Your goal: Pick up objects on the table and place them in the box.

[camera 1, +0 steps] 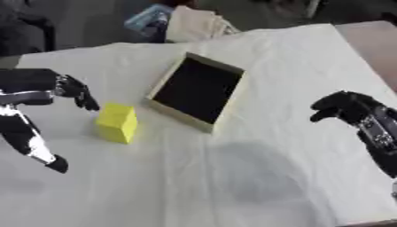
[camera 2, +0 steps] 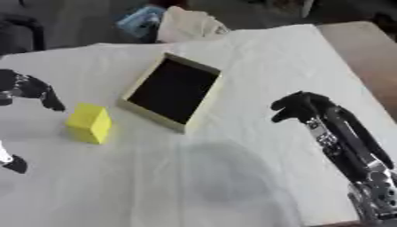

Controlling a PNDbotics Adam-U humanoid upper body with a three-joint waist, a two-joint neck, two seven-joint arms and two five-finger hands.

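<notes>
A yellow block (camera 1: 118, 123) stands on the white cloth, left of centre. Just right of it lies the shallow box (camera 1: 159, 88), pale wooden rim with a black inside and nothing in it. My left hand (camera 1: 75, 91) hovers just above and left of the block, fingers relaxed and pointing down toward it, holding nothing. My right hand (camera 2: 298, 106) hangs over the cloth to the right of the box, fingers curled downward and empty.
The white cloth (camera 1: 232, 177) covers the table; a brown table edge (camera 1: 372, 40) shows at the upper right. Beyond the far edge sit a beige bundle (camera 1: 194, 24) and a blue thing (camera 1: 147, 20).
</notes>
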